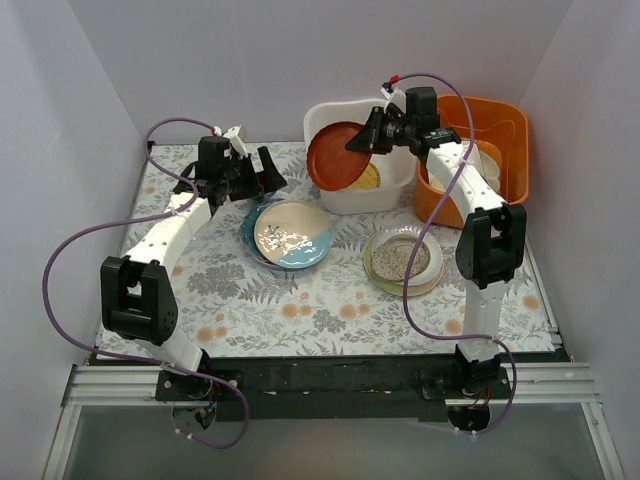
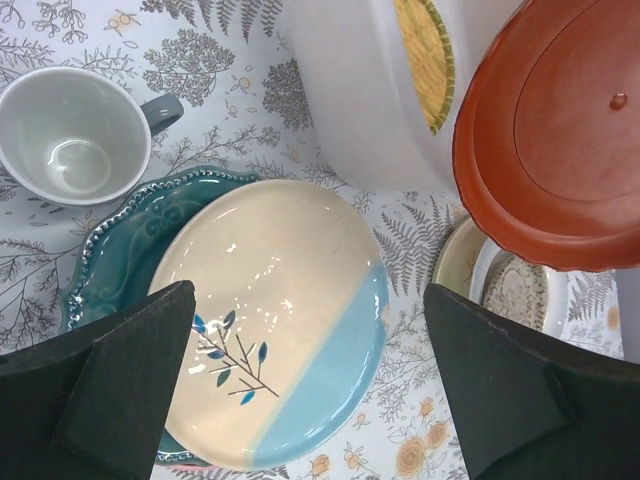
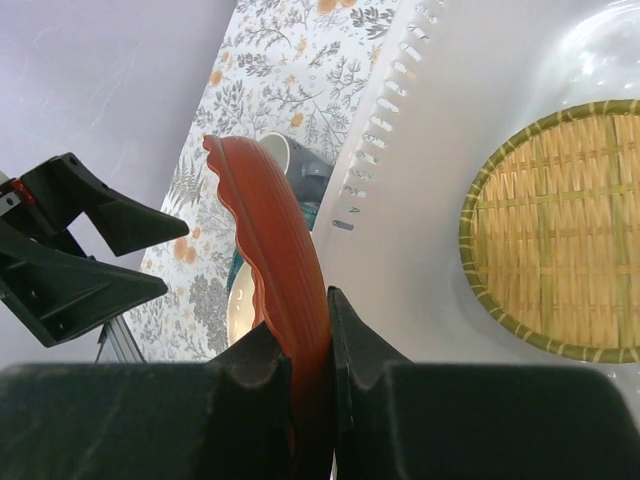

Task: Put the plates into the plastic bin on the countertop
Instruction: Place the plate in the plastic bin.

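Right claw (image 3: 310, 335) clamped on red plate (image 3: 270, 230) rim, plate on edge above plastic bin (image 1: 370, 198), upper centre, presumably to clear its wall; yellow woven plate (image 3: 560, 230) already inside. Left claw (image 2: 308, 300) gaping over white-blue plate (image 1: 292, 232), mid-frame, ready to pinch.

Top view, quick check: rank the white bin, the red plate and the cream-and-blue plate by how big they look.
1. white bin, clearly largest.
2-3. red plate and cream-and-blue plate look about alike; the red one is tilted in the right gripper and probably nearer the camera, so unranked.
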You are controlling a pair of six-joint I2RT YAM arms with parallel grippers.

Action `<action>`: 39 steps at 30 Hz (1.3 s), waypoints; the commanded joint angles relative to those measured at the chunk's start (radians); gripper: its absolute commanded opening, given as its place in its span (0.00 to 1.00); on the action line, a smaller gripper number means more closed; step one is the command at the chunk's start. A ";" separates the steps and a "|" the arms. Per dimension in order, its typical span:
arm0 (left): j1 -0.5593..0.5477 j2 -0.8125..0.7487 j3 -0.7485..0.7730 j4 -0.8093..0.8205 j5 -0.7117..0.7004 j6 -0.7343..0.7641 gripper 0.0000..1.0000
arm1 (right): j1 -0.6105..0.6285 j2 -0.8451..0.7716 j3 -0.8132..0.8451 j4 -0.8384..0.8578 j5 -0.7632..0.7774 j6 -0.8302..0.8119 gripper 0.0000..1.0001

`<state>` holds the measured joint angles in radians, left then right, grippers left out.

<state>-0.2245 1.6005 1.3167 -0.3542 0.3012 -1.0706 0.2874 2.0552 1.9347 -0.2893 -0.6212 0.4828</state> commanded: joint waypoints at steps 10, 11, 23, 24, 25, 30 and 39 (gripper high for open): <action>0.030 -0.008 -0.016 0.046 0.079 -0.008 0.98 | -0.045 0.060 0.127 0.032 0.037 0.037 0.01; 0.028 -0.007 -0.019 0.044 0.078 -0.008 0.98 | -0.050 0.060 0.130 0.039 0.038 0.037 0.01; 0.028 0.001 -0.020 0.046 0.090 -0.006 0.98 | -0.060 0.097 0.185 0.049 0.087 0.042 0.01; 0.028 0.004 -0.019 0.047 0.107 -0.012 0.98 | -0.060 0.100 0.179 0.049 0.092 0.039 0.01; 0.028 0.004 -0.022 0.050 0.110 -0.012 0.98 | -0.060 0.100 0.173 0.049 0.106 0.037 0.01; 0.030 0.006 -0.022 0.057 0.116 -0.017 0.98 | -0.060 0.105 0.141 0.065 0.140 0.028 0.01; 0.031 -0.004 -0.033 0.058 0.110 -0.014 0.98 | -0.060 0.177 0.138 0.075 0.166 0.040 0.01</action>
<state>-0.1997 1.6142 1.2964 -0.3084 0.4023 -1.0897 0.2291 2.1906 2.0689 -0.2546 -0.4725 0.5201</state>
